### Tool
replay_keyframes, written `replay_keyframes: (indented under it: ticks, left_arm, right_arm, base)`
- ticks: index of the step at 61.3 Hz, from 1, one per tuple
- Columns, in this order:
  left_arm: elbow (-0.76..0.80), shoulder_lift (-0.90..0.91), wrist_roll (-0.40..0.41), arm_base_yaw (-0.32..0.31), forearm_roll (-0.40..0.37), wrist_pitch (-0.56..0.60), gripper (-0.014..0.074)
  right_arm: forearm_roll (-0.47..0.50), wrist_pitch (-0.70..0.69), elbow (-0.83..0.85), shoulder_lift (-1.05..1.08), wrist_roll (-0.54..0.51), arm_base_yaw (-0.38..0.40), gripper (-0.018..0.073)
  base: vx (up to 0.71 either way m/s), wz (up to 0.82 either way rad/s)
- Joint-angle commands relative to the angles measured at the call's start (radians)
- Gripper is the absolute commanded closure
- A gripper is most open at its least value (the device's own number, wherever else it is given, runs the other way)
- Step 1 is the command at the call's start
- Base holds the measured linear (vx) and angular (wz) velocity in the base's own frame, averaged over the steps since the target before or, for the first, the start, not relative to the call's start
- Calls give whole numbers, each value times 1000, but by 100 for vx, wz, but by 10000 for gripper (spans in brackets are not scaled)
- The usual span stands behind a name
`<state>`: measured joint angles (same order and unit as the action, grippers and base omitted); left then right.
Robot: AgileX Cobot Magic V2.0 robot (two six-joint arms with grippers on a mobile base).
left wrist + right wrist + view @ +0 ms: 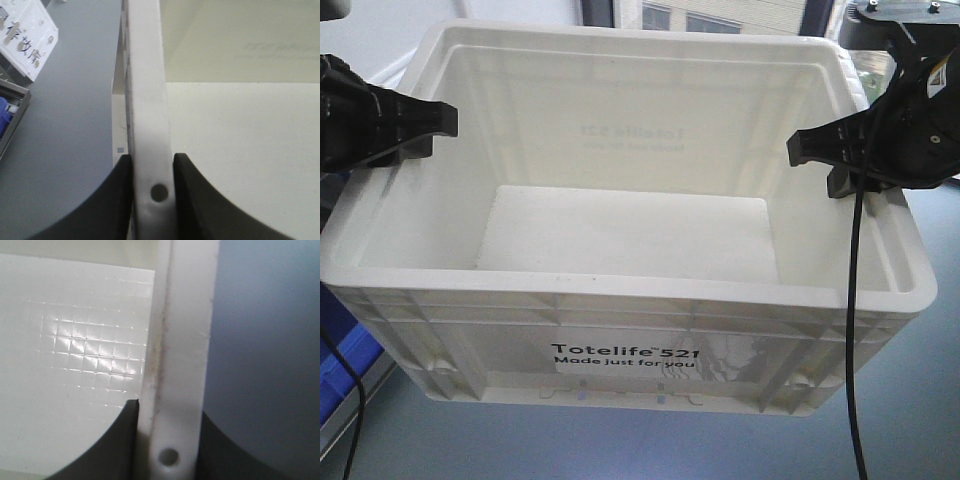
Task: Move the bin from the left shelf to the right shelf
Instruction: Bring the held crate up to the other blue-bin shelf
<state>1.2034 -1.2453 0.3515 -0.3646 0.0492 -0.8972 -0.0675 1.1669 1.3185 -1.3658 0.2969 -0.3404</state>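
Bin (pixel 620 330), white w/ black print, hangs mid-view over a grey surface; can't tell if it rests on it. Left gripper (pixel 438 125) jaws clamped on bin's left rim, right gripper (pixel 812 150) jaws clamped on right rim. Blue bins (pixel 338 350) lower left.
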Motion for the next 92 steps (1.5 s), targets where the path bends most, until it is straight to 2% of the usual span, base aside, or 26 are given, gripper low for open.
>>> replay_keyframes:
  ticks: [1, 56, 92]
  left_arm:
    - [39, 35, -17, 1, 47, 106, 497]
    - [39, 35, -17, 1, 47, 106, 497]
    - [39, 35, -17, 1, 47, 106, 497]
  right_arm:
    - [-57, -49, 38, 43, -27, 5, 536]
    - [-57, -49, 38, 43, -27, 5, 536]
    - [-57, -49, 38, 43, -27, 5, 536]
  base:
    - [16, 66]
    - [9, 57]
    - [1, 42]
